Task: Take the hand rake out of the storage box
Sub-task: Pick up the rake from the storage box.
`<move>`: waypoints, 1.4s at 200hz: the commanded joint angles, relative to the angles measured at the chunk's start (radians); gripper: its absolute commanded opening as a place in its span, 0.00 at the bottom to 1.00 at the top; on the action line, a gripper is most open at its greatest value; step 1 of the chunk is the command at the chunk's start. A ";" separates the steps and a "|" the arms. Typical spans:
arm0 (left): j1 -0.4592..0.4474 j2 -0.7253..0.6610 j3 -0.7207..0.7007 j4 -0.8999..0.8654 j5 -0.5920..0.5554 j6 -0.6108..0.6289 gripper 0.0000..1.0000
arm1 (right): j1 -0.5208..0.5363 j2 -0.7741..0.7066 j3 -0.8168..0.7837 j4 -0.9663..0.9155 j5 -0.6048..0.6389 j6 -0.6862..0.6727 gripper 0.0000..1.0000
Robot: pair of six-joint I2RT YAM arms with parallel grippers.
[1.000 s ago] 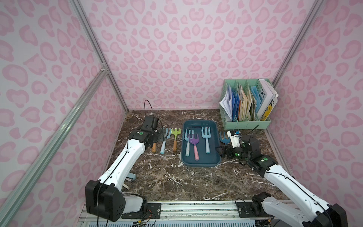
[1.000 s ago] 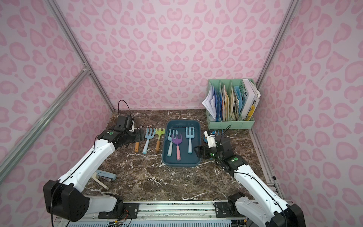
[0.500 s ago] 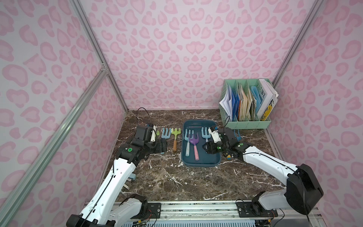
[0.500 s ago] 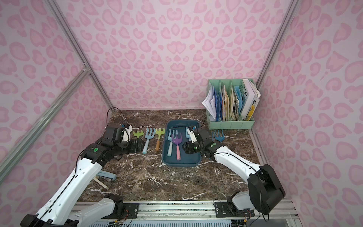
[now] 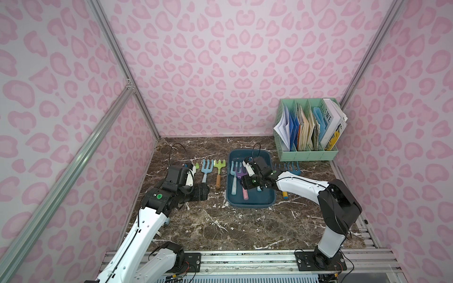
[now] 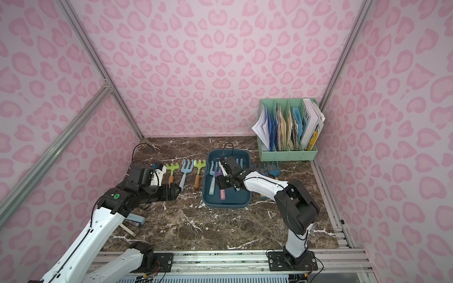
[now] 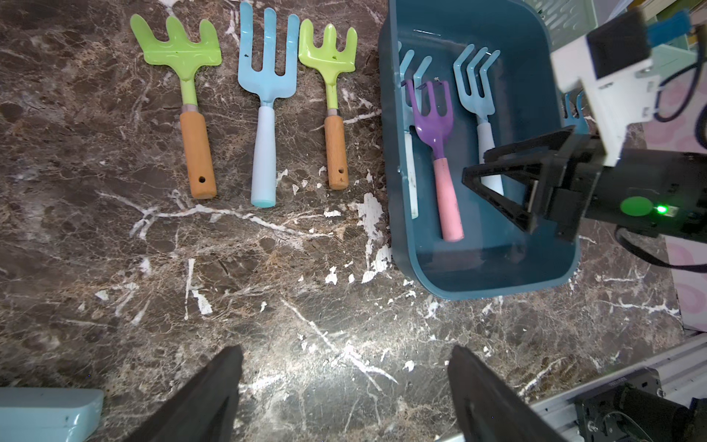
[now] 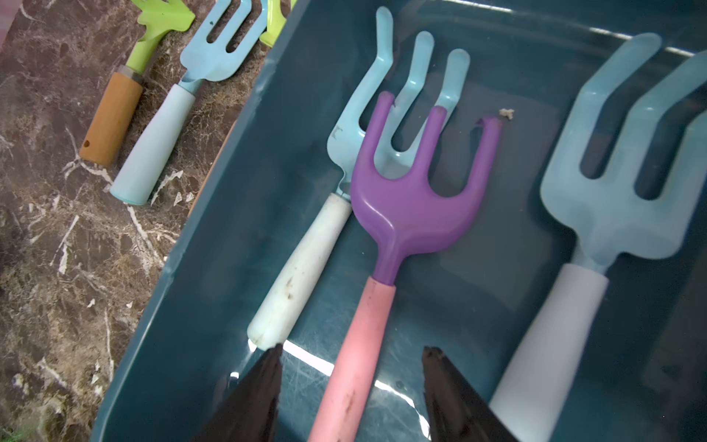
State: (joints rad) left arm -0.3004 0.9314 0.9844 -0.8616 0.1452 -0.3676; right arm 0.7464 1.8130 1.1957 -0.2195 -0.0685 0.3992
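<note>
Nearest us, the glossy brown marble table (image 5: 232,225), veined white, carries both arms. The left arm reaches forward with its elbow bent. The left gripper (image 7: 342,356) hangs over bare marble at 9 o'clock from the storage box (image 5: 263,199), its black wedge fingers spread wide and holding nothing.

We record the box as shallow teal plastic with rounded corners and a scuffed floor, at mid-table. The right arm folds at the elbow and enters from 3 o'clock, wrist tipped down.

Both top views hide the fingertips behind the gripper body. The right wrist view shows the right gripper (image 8: 351,350) partly open, one fingertip on each side of the pink handle with a gap at each, gripping nothing.

The hand rake (image 8: 413,199), a purple three-pronged head on that handle, lies inside the box. It overlaps a light blue rake (image 8: 298,275) with a soiled white handle. A second light blue rake (image 8: 612,214) lies apart.

The left wrist view shows the row at 9 o'clock of the box most clearly: a green rake (image 7: 183,49), a light blue fork (image 7: 267,69) and a second green rake (image 7: 329,49); both green rakes have wooden handles.

Dark blue rakes (image 5: 293,169) lie at 3 o'clock. Farthest, at 1 o'clock, stands a mint-green file rack (image 5: 306,154) packed with papers.
</note>
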 commanded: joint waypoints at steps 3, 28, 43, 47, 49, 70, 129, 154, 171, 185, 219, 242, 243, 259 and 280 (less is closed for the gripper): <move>0.000 -0.013 -0.004 0.001 0.011 0.010 0.87 | 0.007 0.038 0.021 -0.043 0.042 0.016 0.60; 0.001 -0.017 -0.003 0.001 0.019 0.009 0.87 | 0.022 0.081 0.039 -0.052 0.056 0.022 0.58; 0.001 -0.025 -0.006 0.004 0.024 0.002 0.87 | 0.033 0.104 0.042 -0.057 0.068 0.030 0.57; 0.001 -0.028 -0.008 0.005 0.026 -0.002 0.87 | 0.035 0.110 0.041 -0.057 0.070 0.032 0.56; 0.000 -0.031 -0.010 0.005 0.027 -0.005 0.87 | 0.037 0.113 0.041 -0.057 0.071 0.033 0.56; 0.000 -0.060 -0.040 0.026 0.059 -0.027 0.87 | 0.043 0.140 0.036 -0.058 0.077 0.039 0.56; 0.000 -0.059 -0.040 0.019 0.066 -0.010 0.87 | 0.044 0.172 0.013 -0.053 0.077 0.053 0.51; -0.001 -0.057 -0.040 0.019 0.075 -0.013 0.87 | 0.044 0.188 0.025 -0.059 0.078 0.053 0.43; 0.000 -0.064 -0.048 0.020 0.080 -0.021 0.87 | 0.044 0.196 0.031 -0.064 0.080 0.052 0.36; 0.000 -0.072 -0.055 0.018 0.080 -0.022 0.87 | 0.044 0.194 0.031 -0.064 0.082 0.053 0.31; 0.000 -0.079 -0.067 0.019 0.090 -0.038 0.87 | 0.041 0.144 0.011 -0.058 0.097 0.056 0.21; 0.000 -0.073 -0.075 0.039 0.113 -0.057 0.87 | 0.028 0.073 -0.028 -0.054 0.108 0.056 0.16; 0.000 -0.073 -0.075 0.041 0.113 -0.058 0.87 | 0.027 0.069 -0.029 -0.053 0.107 0.056 0.16; 0.000 -0.061 -0.079 0.062 0.133 -0.071 0.86 | 0.011 0.000 -0.070 -0.037 0.094 0.050 0.13; 0.000 -0.049 -0.082 0.094 0.166 -0.090 0.84 | -0.020 -0.102 -0.134 0.003 0.043 0.038 0.11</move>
State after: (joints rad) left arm -0.3012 0.8726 0.9066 -0.8215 0.2619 -0.4255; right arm 0.7517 1.8023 1.1088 -0.2489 0.0219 0.4530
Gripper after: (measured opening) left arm 0.851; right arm 0.249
